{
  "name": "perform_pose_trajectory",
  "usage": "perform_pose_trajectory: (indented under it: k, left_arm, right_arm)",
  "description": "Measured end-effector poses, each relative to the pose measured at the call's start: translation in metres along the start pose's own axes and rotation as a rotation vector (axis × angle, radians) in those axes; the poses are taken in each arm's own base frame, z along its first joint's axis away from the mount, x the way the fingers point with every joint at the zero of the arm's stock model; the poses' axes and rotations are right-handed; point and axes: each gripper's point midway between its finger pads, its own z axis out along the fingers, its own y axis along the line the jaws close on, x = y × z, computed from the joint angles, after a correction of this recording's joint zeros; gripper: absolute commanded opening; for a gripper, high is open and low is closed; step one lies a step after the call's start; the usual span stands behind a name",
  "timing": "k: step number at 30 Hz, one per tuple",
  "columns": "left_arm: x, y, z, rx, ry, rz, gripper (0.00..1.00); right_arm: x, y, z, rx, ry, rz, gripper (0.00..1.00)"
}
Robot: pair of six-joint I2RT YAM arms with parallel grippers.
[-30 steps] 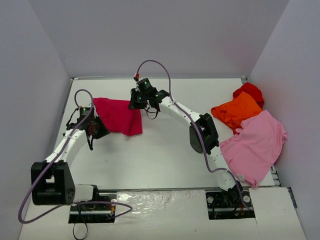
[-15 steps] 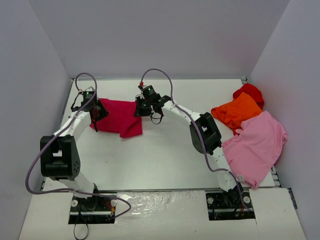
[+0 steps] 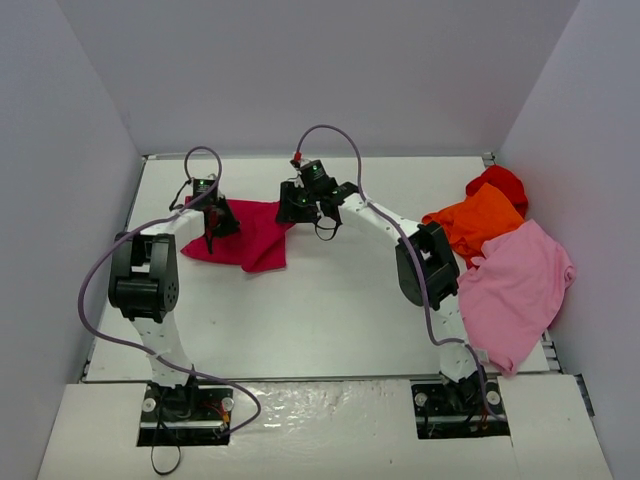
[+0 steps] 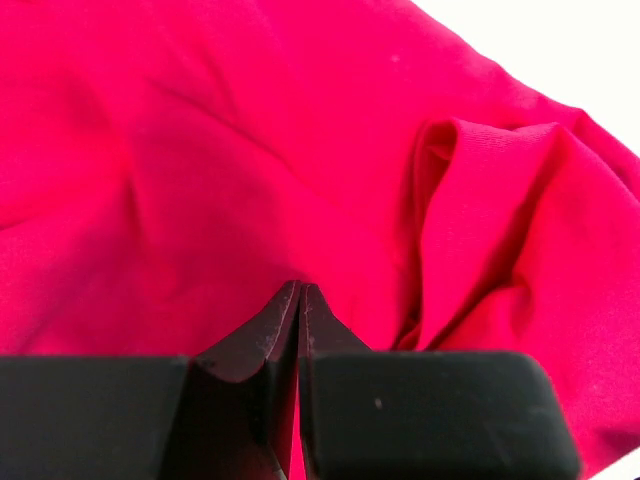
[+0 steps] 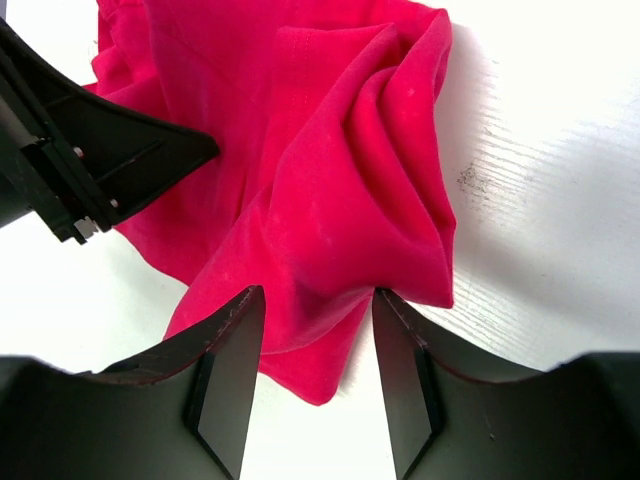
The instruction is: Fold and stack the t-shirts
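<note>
- T-shirts (image 3: 245,240): 4 pcs, soft matte knit, on white table (image 3: 330,300).
- Light pink t-shirt (image 3: 510,290): largest, spread loose at rt edge.
- Crimson-magenta t-shirt (image 5: 300,150): far left-centre, rumpled, between both grippers.
- Orange t-shirt (image 3: 475,222), bright red t-shirt (image 3: 500,185): bunched, far rt.
- Left gripper (image 4: 300,300): clenched, apparently pinching crimson cloth.
- Right gripper (image 5: 317,295): released, astride creased corner. Advise: grip both layers low, pull taut vs left for a flat fold.

This is a robotics lab test cell: a white tabletop (image 3: 330,320) boxed in by plain grey panels (image 3: 300,70) along its far, left and right edges, with a left arm (image 3: 140,285) and a right arm (image 3: 427,265), both trailing purple cables (image 3: 88,300), bolted at its near edge.
</note>
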Motion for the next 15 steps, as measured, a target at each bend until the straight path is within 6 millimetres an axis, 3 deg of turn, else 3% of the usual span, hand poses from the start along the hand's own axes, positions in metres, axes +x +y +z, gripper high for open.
perform_pose_trajectory:
  k: [6,10,13,15]
  left_arm:
    - [0.003,-0.003,0.006,0.025,-0.006,0.006,0.00]
    - [0.017,0.003,0.013,0.028,0.011,0.004,0.00]
    - [0.017,0.001,0.016,0.049,-0.005,0.006,0.00]
    - [0.017,0.000,0.017,0.059,-0.014,0.010,0.00]
  right_arm:
    - [0.000,-0.001,0.000,-0.003,0.002,0.002,0.45]
    - [0.005,-0.001,-0.001,-0.010,0.014,0.007,0.47]
    - [0.017,-0.006,-0.007,0.005,0.039,0.025,0.62]
    - [0.025,-0.007,-0.019,0.023,0.043,0.035,0.83]
